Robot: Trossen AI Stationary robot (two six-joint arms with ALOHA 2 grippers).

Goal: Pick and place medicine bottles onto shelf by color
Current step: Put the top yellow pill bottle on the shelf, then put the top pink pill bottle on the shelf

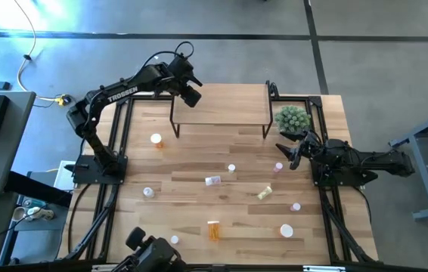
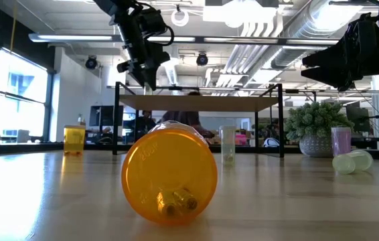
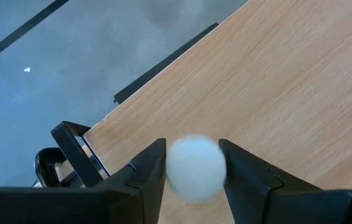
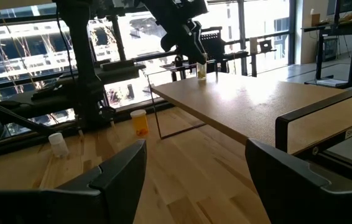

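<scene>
The left gripper (image 1: pixel 191 97) is up over the shelf (image 1: pixel 221 106), at its back left corner, and the left wrist view shows a white bottle cap (image 3: pixel 195 168) sitting between the two fingers (image 3: pixel 143 177). They flank the cap closely on both sides; whether they press it or have just let go, I cannot tell. From the right wrist view that bottle (image 4: pixel 201 70) looks yellow-green, standing upright on the shelf top directly under the gripper.

The right gripper (image 1: pixel 290 155) hangs off the shelf's right front, beside the green spiky plant (image 1: pixel 292 119), its fingers (image 4: pixel 117 171) spread wide and holding nothing.

In front of the shelf, bottles are scattered over the wooden table (image 1: pixel 184 189). An orange bottle (image 1: pixel 156 140) stands near the shelf's left front leg. Farther out, an orange bottle (image 1: pixel 213 229) lies on its side, filling the low view close to the lens. A pink bottle (image 1: pixel 278 167) stands near the right gripper, a pale yellow-green one (image 1: pixel 265 193) lies tipped beyond it, and a white-capped one (image 1: pixel 286 230) sits farthest from the shelf on that side.
</scene>
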